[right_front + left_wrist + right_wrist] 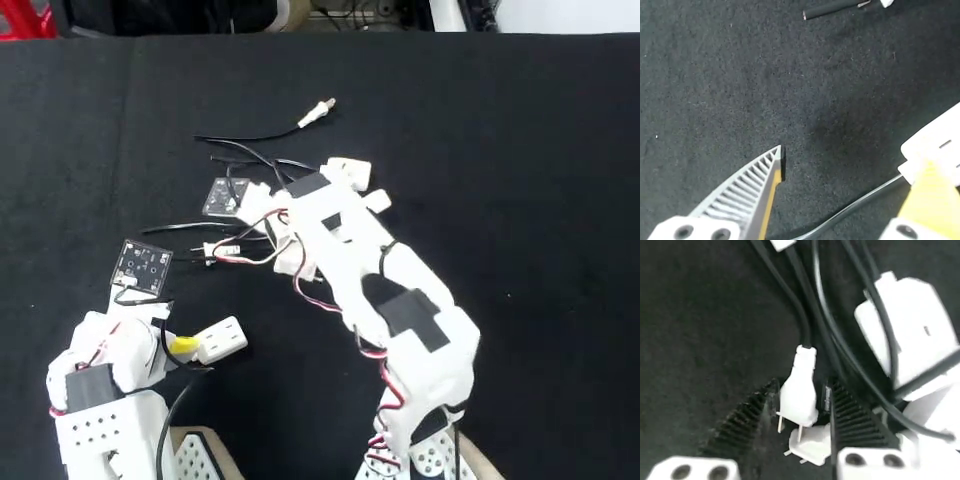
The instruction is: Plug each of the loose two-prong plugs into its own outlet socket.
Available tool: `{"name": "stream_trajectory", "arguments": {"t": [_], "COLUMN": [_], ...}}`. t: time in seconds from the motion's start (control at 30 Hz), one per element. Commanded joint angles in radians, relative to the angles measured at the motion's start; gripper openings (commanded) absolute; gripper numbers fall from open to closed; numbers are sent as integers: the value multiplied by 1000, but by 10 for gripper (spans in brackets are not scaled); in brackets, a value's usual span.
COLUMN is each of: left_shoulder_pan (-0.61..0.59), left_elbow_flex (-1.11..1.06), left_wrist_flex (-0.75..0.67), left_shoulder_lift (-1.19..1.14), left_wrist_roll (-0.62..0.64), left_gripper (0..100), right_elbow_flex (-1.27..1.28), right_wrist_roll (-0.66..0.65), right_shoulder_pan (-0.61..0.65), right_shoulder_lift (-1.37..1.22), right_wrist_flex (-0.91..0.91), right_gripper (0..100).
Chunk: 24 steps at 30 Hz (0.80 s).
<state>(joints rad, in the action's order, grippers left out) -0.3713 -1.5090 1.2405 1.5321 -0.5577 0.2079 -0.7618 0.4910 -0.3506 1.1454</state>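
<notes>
right hand (800, 390) closing on white plug (798, 399) in its wrist view, left hand (850, 162) released beside outlet socket (935, 142)

No readable text or labels anywhere.

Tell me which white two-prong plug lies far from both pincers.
The far plug, lying alone at the end of its black cable. The other plug sits at the right pincer.

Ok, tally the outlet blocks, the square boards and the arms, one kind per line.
Outlet blocks: 2
Square boards: 2
Arms: 2
Total: 6
</notes>
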Motion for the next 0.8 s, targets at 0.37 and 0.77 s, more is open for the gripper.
{"name": "stream_trajectory", "arguments": {"t": [0.37,0.77], "left_shoulder_pan": [-10,-8], "left_elbow_flex": [4,4], "left_wrist_flex": [-17,-17], "left_shoulder_lift": [3,3], "left_wrist_roll": [-5,-5], "left_gripper": [396,396], "right_elbow_flex": [-50,-142], "right_wrist_roll": [54,161], "right_shoulder_pan": [-9,5], "right_shoulder_lift": [7,12], "right_wrist_flex": [12,121], "right_gripper": [11,11]}}
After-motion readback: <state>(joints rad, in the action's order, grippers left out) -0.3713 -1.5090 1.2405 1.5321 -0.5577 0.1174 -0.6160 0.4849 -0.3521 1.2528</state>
